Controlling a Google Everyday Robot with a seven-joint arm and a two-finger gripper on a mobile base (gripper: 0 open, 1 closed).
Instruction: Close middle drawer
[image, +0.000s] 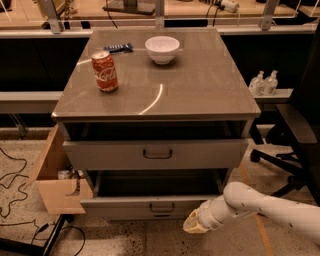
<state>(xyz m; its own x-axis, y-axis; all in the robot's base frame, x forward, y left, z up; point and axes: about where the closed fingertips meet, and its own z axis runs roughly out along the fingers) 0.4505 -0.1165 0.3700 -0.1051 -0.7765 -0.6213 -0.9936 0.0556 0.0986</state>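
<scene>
The grey-brown cabinet has two drawers standing open. The upper, taller-fronted drawer with the larger handle is out a little. Below it, the middle drawer, with a low front panel and a small dark loop handle, is pulled out further, and its tray is dark inside. My gripper, cream-tipped on a white arm coming in from the lower right, is low by the floor. It sits just in front of and slightly below the right part of the middle drawer's front panel. The third drawer is hidden.
On the cabinet top stand a red soda can, a white bowl and a dark blue packet. An open cardboard box sits at the cabinet's left, with cables on the floor. An office chair stands at the right.
</scene>
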